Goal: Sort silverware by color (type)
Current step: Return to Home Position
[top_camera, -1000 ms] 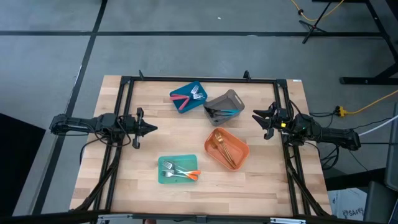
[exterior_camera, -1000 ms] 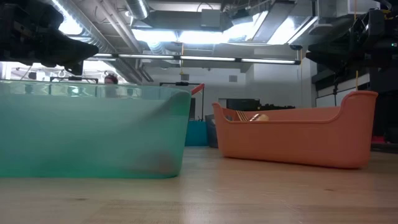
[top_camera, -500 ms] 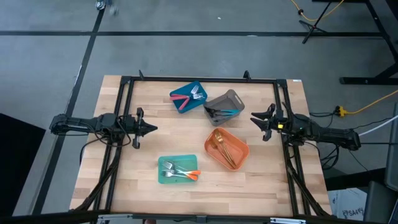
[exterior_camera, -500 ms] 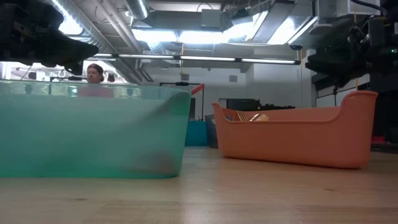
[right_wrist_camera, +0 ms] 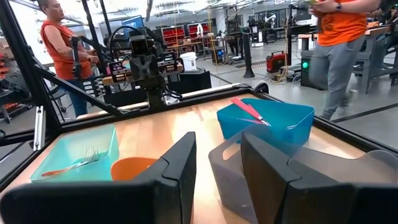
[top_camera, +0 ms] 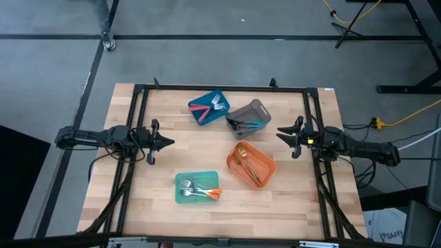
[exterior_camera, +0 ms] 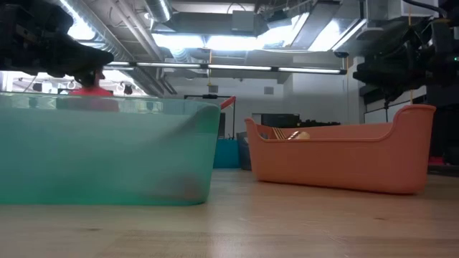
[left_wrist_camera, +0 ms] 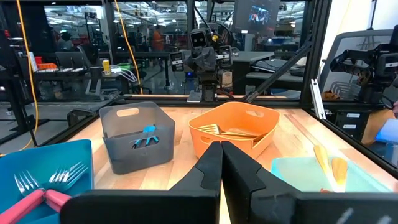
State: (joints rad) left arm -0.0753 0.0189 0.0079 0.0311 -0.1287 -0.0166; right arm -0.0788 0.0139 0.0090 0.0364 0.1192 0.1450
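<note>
The silverware lies sorted in four bins on the counter (top_camera: 165, 186). Pink-handled forks (top_camera: 202, 111) are in the blue bin (top_camera: 207, 96), and blue-handled forks (top_camera: 249, 125) are in the grey bin (top_camera: 256, 107) just beside it. Gold utensils (top_camera: 249, 165) fill the orange bin (top_camera: 270, 165), and orange-handled forks (top_camera: 203, 191) lie in the teal bin (top_camera: 182, 197).

The high view shows all four sets. The low view shows mainly the teal and orange bin walls, with gold tips above the orange rim. The left gripper (left_wrist_camera: 221, 146) hangs over the counter's left edge, its fingers pressed together. The right gripper (right_wrist_camera: 217, 146) is at the right edge, its fingers spread and holding nothing. People stand in the room beyond.
</note>
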